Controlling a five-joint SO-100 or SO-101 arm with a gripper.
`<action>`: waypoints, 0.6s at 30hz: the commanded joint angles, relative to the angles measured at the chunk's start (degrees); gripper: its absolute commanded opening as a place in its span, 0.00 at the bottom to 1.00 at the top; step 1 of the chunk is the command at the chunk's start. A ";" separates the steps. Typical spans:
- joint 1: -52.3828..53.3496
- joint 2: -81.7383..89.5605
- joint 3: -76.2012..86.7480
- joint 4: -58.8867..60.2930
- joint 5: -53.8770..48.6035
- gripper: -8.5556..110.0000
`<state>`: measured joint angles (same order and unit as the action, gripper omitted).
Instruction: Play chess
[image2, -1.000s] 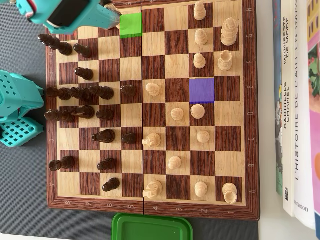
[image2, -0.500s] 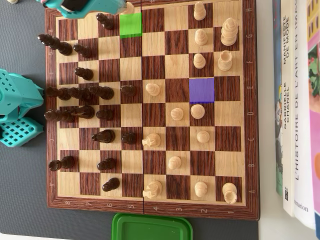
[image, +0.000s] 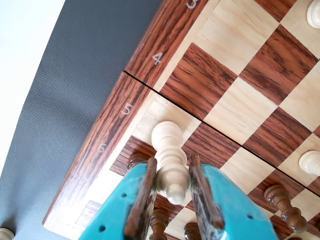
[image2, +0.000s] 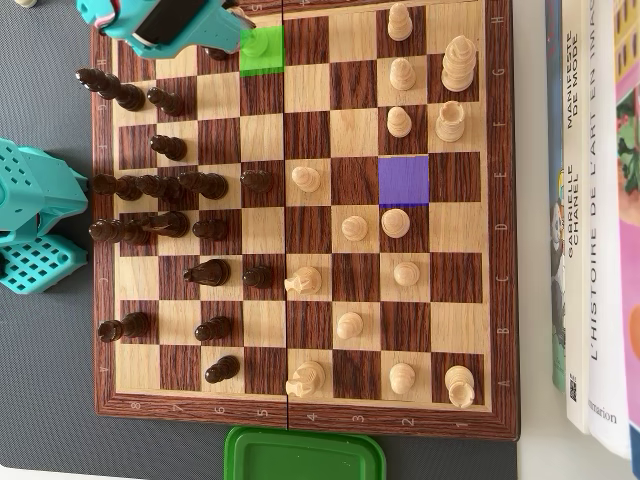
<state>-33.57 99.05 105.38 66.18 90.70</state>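
Note:
The wooden chessboard (image2: 305, 412) fills the overhead view, with one square marked green (image2: 262, 62) at its top edge and one marked purple (image2: 404, 180). My teal gripper (image2: 250, 38) reaches in from the top left. It is shut on a white chess piece (image2: 260, 42) that stands upright over the green square. In the wrist view the gripper (image: 172, 159) has both fingers pressed against the head of the white piece (image: 167, 137). The piece's base is on or just above a light edge square beside the "5" mark. Whether the base touches the board is unclear.
Dark pieces (image2: 205, 185) crowd the board's left half and white pieces (image2: 395, 222) the right half. Dark pieces (image: 280, 200) stand close under the jaws. A green lid (image2: 305, 455) lies below the board, books (image2: 590, 200) to the right, and the teal arm base (image2: 30, 220) to the left.
Half a second ago the gripper held the white piece at the board's top border. It has since moved down the overhead view, and the piece is over the green square.

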 joint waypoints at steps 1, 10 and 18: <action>0.53 0.35 -0.35 -0.62 0.18 0.10; -0.18 -2.46 -1.05 -0.70 0.26 0.10; 0.26 -2.11 -1.05 -0.70 0.26 0.10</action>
<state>-33.75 96.77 105.12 66.01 90.70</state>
